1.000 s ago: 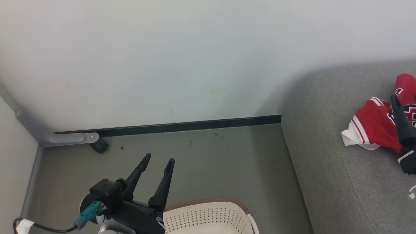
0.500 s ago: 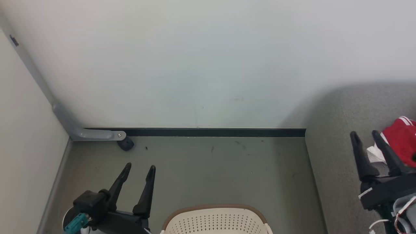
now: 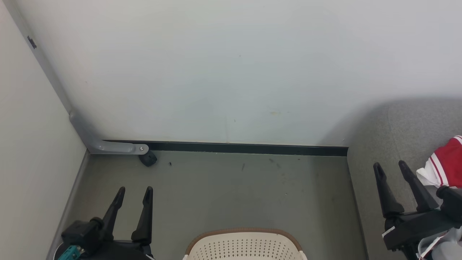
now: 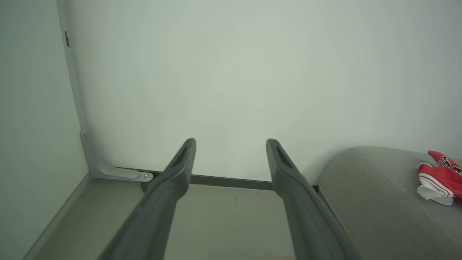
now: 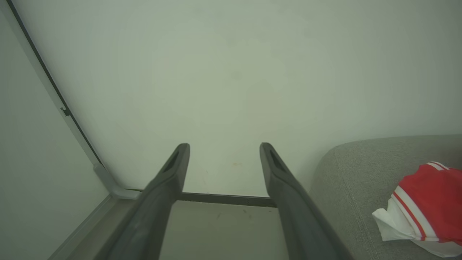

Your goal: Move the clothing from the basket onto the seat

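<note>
The red clothing [image 3: 445, 164] with white stripes lies on the grey seat [image 3: 375, 187] at the right edge; it also shows as clothing [image 4: 438, 177] and clothing [image 5: 427, 204] in the wrist views, lying on the seat [image 4: 364, 195] [image 5: 346, 180]. The cream basket [image 3: 245, 245] with a brown rim sits on the floor at the bottom centre; its inside is hidden. My right gripper [image 3: 391, 166] is open over the seat, left of the clothing, holding nothing. My left gripper [image 3: 134, 189] is open above the floor, left of the basket. Both stand open in their own views: left gripper [image 4: 231, 142], right gripper [image 5: 223, 146].
A pale wall [image 3: 223, 72] with a dark baseboard [image 3: 245, 148] closes the far side. A grey bracket [image 3: 104, 146] with a black caster sits in the left corner. Grey-green floor [image 3: 231, 195] lies between the basket and the wall.
The camera has turned left, so the seat and clothing slid toward the right edge. My right gripper drew back off the clothing and shows both fingers; my left gripper sank toward the lower left.
</note>
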Robot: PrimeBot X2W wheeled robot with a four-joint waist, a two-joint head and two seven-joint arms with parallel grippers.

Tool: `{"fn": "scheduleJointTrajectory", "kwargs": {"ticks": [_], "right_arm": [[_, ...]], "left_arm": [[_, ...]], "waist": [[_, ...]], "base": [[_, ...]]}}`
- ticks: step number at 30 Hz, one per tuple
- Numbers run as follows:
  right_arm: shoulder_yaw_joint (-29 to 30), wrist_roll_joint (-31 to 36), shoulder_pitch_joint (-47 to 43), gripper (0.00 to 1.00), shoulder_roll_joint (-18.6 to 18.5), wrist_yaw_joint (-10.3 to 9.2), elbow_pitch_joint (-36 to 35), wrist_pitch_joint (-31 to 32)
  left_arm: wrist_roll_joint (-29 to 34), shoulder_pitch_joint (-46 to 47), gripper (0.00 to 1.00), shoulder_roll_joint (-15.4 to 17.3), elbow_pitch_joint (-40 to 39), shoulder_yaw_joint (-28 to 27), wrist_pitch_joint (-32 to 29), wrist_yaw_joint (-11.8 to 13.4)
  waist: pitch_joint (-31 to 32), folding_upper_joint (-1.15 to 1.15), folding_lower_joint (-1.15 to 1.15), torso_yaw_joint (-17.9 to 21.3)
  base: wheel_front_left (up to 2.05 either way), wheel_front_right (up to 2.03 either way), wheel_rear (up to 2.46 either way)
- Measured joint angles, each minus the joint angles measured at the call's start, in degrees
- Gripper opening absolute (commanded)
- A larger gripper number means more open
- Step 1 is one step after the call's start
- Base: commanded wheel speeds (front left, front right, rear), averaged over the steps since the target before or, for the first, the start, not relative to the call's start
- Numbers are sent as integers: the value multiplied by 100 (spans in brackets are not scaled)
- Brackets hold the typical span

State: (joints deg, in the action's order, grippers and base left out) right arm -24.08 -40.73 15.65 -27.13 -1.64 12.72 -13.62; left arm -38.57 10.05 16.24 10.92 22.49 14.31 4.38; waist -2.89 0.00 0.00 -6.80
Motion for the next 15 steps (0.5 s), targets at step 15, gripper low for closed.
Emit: {"fn": "scheduleJointTrajectory", "kwargs": {"ticks": [15], "right_arm": [[76,576,-473,100,380,-348,-160,-66]], "left_arm": [[437,-259,100,-199,-75,-454,0,151]], "waist": [[-5,0,0,132]], "base": [[0,0,0]]}}
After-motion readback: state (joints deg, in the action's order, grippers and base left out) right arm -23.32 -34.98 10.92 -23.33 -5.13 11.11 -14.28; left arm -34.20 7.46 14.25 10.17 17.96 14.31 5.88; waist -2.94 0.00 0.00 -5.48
